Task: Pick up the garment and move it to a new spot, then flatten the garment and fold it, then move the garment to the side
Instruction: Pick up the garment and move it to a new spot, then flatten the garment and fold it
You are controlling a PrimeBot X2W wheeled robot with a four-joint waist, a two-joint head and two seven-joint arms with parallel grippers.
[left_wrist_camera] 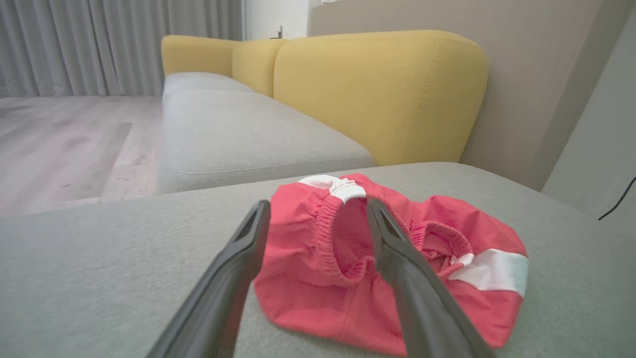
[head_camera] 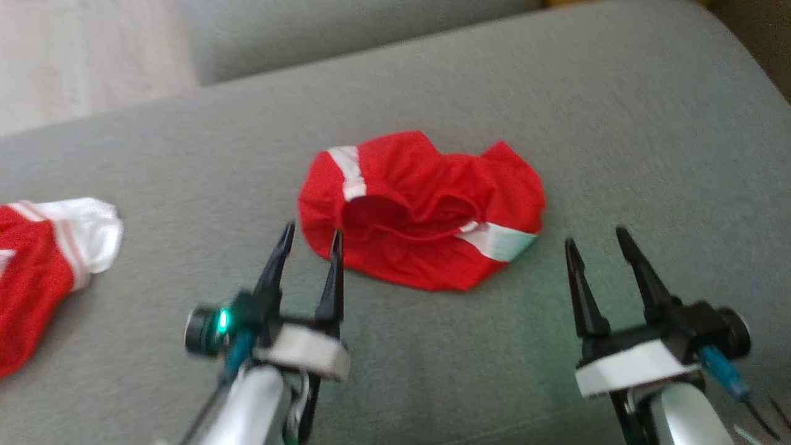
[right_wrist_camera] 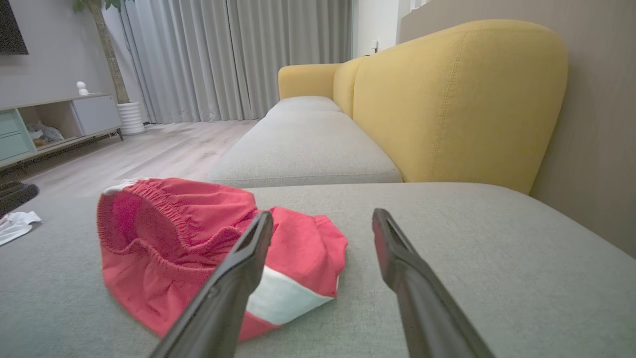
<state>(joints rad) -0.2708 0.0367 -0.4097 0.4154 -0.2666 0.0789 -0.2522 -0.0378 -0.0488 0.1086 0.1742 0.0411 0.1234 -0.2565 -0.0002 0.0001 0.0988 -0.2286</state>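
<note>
The garment (head_camera: 426,210) is a pair of red shorts with white side stripes, lying crumpled on the grey sofa seat with its elastic waistband gaping toward me. My left gripper (head_camera: 312,238) is open just short of the garment's near left edge, nothing between its fingers. In the left wrist view the garment (left_wrist_camera: 343,278) lies right past the spread fingers (left_wrist_camera: 248,248). My right gripper (head_camera: 596,241) is open too, off the garment's right end, above bare cushion. The right wrist view has the garment (right_wrist_camera: 174,233) to the left of its fingers (right_wrist_camera: 397,258).
A second red and white piece of clothing (head_camera: 49,259) lies at the left edge of the grey seat (head_camera: 618,136). Yellow sofa backrests (left_wrist_camera: 382,94) rise behind the seat. A wooden floor (head_camera: 80,55) lies beyond the cushion's far left edge.
</note>
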